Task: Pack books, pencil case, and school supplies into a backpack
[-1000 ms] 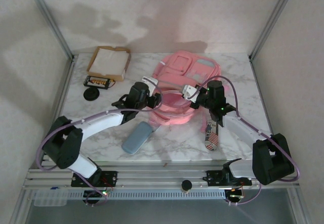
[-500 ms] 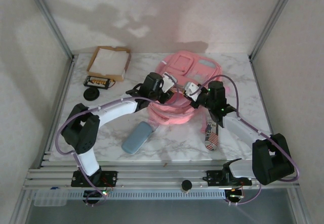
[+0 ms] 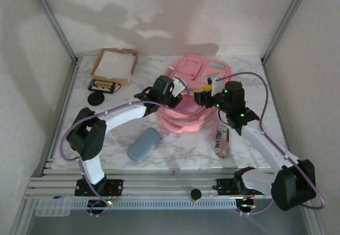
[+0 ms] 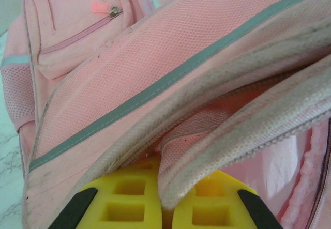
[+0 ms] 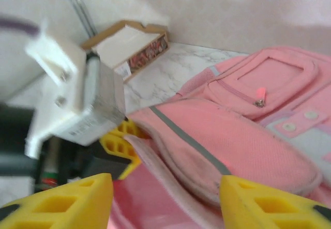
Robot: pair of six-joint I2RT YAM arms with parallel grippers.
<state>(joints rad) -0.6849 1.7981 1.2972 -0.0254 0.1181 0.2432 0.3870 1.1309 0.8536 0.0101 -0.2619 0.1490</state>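
The pink backpack (image 3: pixel 197 71) lies at the table's back middle, its main opening facing the arms. My left gripper (image 3: pixel 179 86) is shut on the grey-edged rim of that opening; in the left wrist view the rim (image 4: pixel 207 151) is pinched between the yellow pads (image 4: pixel 129 203). My right gripper (image 3: pixel 205 95) hovers open over the opening, a little to the right, touching nothing. The right wrist view has the backpack (image 5: pixel 248 136) and the left gripper (image 5: pixel 121 136) ahead of my open right gripper (image 5: pixel 165 195). A blue-grey pencil case (image 3: pixel 144 143) lies near the front. The books are out of view.
A slim flag-printed pouch (image 3: pixel 222 142) lies right of the backpack's straps. A shallow cardboard tray (image 3: pixel 114 65) with a white sheet sits at the back left. In front of it are a small holder with orange items (image 3: pixel 103 85) and a black round object (image 3: pixel 95 98).
My left gripper reached into the backpack's opening and closed on its rim. My right gripper let go of the rim, opened and drew back up and to the right.
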